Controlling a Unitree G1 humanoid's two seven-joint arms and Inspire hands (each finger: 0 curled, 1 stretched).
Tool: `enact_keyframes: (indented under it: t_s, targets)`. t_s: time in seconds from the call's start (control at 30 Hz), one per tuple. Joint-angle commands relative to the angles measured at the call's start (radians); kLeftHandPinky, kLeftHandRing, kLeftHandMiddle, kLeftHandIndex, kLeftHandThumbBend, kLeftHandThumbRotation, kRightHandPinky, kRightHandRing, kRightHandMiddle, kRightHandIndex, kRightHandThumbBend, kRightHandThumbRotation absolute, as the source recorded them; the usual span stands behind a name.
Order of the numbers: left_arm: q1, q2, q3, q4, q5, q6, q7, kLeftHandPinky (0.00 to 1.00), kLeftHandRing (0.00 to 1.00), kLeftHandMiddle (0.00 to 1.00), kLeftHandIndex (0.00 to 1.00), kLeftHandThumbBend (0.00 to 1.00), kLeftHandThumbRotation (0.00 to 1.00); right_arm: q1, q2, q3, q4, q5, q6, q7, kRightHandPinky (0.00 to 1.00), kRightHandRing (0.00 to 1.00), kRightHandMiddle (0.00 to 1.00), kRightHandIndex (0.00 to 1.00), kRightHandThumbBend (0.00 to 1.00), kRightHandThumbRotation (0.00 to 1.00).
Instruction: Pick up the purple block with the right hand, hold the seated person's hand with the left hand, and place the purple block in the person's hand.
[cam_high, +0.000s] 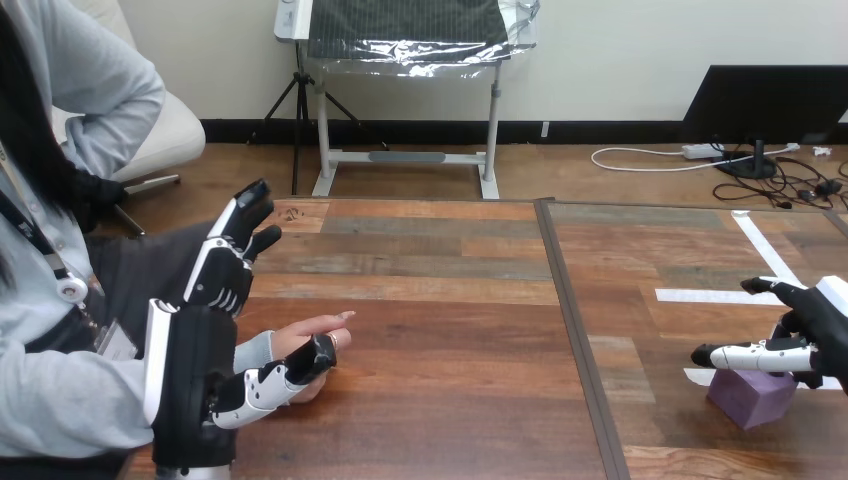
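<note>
Left hand (215, 275) beside the person's hand (315, 335); right hand (815, 320) over the purple block (752, 400).
Left fingers straight and spread upward, thumb lying against the person's hand; right fingers straight and parted, the block just beneath them on the table (450, 380).

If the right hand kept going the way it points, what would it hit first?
The right hand points to the view's left. The table ahead looks free; what is first in line can't be told, as depth is unclear.
</note>
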Motion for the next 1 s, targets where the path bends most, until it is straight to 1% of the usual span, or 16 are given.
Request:
enact_keyframes:
  t_s: [0.0, 0.17, 0.37, 0.63, 0.77, 0.83, 0.97]
  targets:
    - [-0.051, 0.008, -0.003, -0.020, -0.011, -0.011, -0.008, 0.86, 0.92, 0.92, 0.89, 1.00, 0.59, -0.042, -0.017, 0.013, 0.007, -0.001, -0.010, -0.009, 0.11, 0.10, 0.19, 0.90, 0.99, 0.39]
    - [-0.049, 0.007, 0.004, -0.023, -0.003, -0.008, -0.005, 0.85, 0.91, 0.92, 0.88, 1.00, 0.59, -0.038, -0.017, 0.012, -0.002, 0.000, -0.017, -0.010, 0.11, 0.10, 0.19, 0.90, 0.98, 0.37]
    - [-0.048, 0.008, -0.002, -0.023, -0.012, -0.006, -0.010, 0.85, 0.91, 0.92, 0.88, 1.00, 0.59, -0.037, -0.015, 0.012, -0.012, -0.001, -0.012, -0.014, 0.11, 0.11, 0.20, 0.90, 0.96, 0.35]
    - [-0.048, 0.008, 0.000, -0.023, -0.009, -0.005, -0.011, 0.86, 0.92, 0.92, 0.88, 1.00, 0.59, -0.036, -0.016, 0.008, -0.027, 0.007, -0.005, 0.003, 0.12, 0.11, 0.20, 0.90, 0.93, 0.32]
    - [-0.048, 0.008, -0.002, -0.024, -0.014, -0.004, -0.013, 0.86, 0.92, 0.92, 0.88, 1.00, 0.59, -0.034, -0.015, 0.007, -0.037, 0.008, 0.000, 0.004, 0.13, 0.12, 0.21, 0.90, 0.92, 0.30]
    - [-0.048, 0.008, -0.005, -0.024, -0.021, -0.002, -0.017, 0.86, 0.92, 0.92, 0.88, 1.00, 0.59, -0.032, -0.016, 0.008, -0.044, 0.006, 0.003, 0.004, 0.13, 0.12, 0.21, 0.90, 0.92, 0.31]
    - [-0.049, 0.008, 0.004, -0.024, -0.009, -0.005, -0.013, 0.86, 0.91, 0.92, 0.88, 1.00, 0.59, -0.029, -0.017, 0.008, -0.059, 0.006, 0.009, 0.008, 0.14, 0.13, 0.22, 0.90, 0.93, 0.31]
